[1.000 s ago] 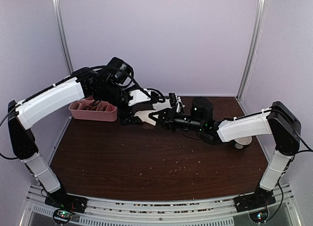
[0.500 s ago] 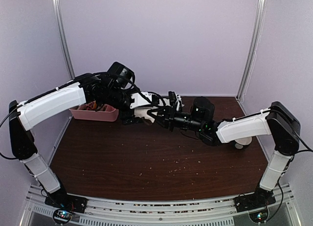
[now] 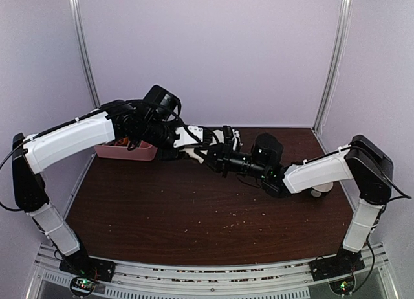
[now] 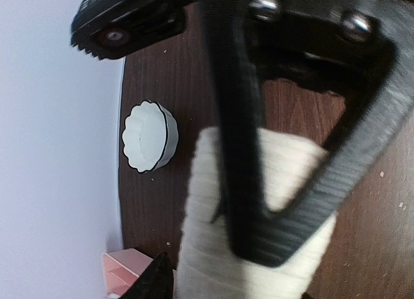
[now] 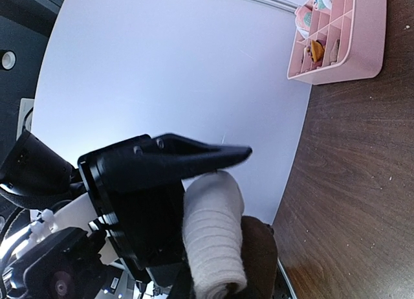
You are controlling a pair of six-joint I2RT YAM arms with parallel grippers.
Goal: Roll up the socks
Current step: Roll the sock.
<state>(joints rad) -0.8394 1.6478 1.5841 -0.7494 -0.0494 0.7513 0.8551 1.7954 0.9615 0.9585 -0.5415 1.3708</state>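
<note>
Cream ribbed fabric fills the middle of both wrist views: the cream sock (image 5: 213, 241) is wound into a thick roll and is held up off the counter (image 3: 194, 208), near the 12 o'clock edge in the top view. Dark brown fabric (image 5: 259, 247) lies against the roll's far side. I cannot tell whether it is a patch of the same sock or a second sock.

The right gripper (image 3: 215, 155) reaches in from 3 o'clock. Its jaws are closed, with the roll pressed tight against the underside of one black finger in the right wrist view. How much fabric is pinched is hidden.

The left gripper (image 3: 202, 142) comes across from 9 o'clock and meets the right one tip to tip. In the left wrist view one of its black fingers (image 4: 236, 150) lies straight across the roll, touching it. The frames do not show whether its jaws are clamped on the sock or merely straddle it.

A pink compartment tray (image 3: 126, 150) sits at about 10 o'clock, partly under the left arm, with small items in its cells. A white scalloped bowl (image 4: 150, 136) stands at about 12 o'clock, mostly hidden behind the grippers in the top view. Pale crumbs speckle the dark wood.
</note>
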